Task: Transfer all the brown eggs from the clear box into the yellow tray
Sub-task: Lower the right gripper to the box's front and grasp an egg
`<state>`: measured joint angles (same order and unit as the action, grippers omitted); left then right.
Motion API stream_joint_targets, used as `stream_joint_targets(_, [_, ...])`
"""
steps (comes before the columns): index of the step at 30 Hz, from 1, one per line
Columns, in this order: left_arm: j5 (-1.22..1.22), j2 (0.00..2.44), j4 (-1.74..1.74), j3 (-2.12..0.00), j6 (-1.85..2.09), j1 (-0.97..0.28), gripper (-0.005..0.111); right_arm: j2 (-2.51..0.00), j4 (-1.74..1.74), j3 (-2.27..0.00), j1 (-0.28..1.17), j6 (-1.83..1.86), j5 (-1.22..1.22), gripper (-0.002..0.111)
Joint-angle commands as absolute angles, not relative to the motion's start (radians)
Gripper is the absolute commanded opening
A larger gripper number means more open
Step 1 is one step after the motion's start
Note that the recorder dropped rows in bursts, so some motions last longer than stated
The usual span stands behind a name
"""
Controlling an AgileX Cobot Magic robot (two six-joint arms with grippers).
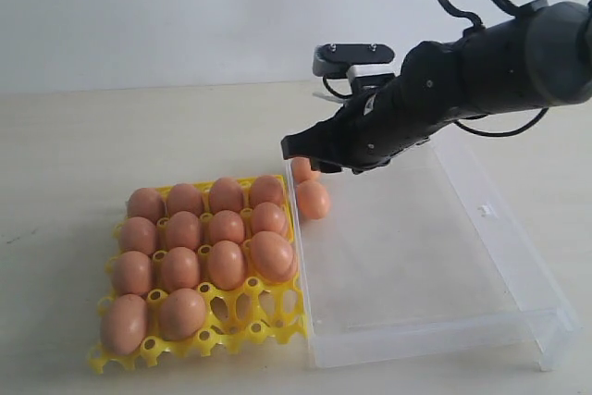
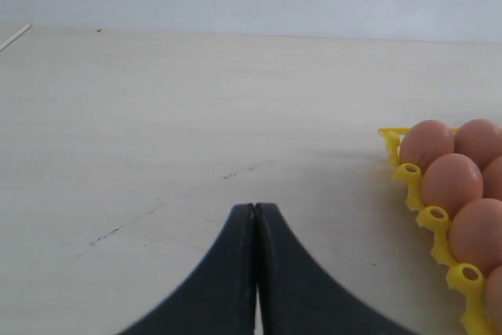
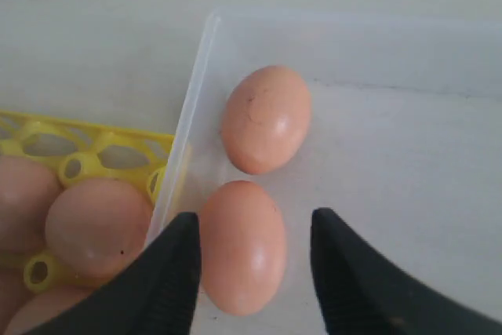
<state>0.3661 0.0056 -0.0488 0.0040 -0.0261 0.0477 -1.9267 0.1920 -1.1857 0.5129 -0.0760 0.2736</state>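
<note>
Two brown eggs (image 1: 313, 199) lie in the far corner of the clear box (image 1: 416, 265), close against the wall that faces the yellow tray (image 1: 215, 339). They sit end to end, touching or very nearly so. The right gripper (image 3: 255, 219) hangs over the nearer egg (image 3: 243, 247) with its jaws open, still above it. Both fingers are still higher than the shell, so the egg is not gripped. The second egg (image 3: 267, 119) lies just beyond the nearer one. In the tray, fourteen eggs fill every cup but two, both in the front row at the end nearest the box. The left gripper (image 2: 255, 208) is pressed shut and holds nothing, well above bare table (image 2: 157, 115) on the tray's other side. To do this pick well, the jaws probably need to settle low enough to meet the egg at its widest part. They should be centred so both fingers touch together and do not roll it into its neighbour or pinch the box wall. They should then close gently, since the smooth shell may slip or crack. The lift should likely go straight up to clear the wall before crossing to an empty cup.
</note>
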Motion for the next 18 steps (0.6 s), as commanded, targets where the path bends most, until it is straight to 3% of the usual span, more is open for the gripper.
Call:
stream_joint_targets(1, [0.356, 0.0, -0.054, 0.0, -0.031, 0.042, 0.0, -1.985, 0.328, -1.243, 0.509, 0.032, 0.326, 0.052])
stream_joint_targets(18, [0.356, 0.0, -0.054, 0.0, -0.031, 0.042, 0.0, -2.108, 0.367, -1.275, 0.509, 0.087, 0.302, 0.052])
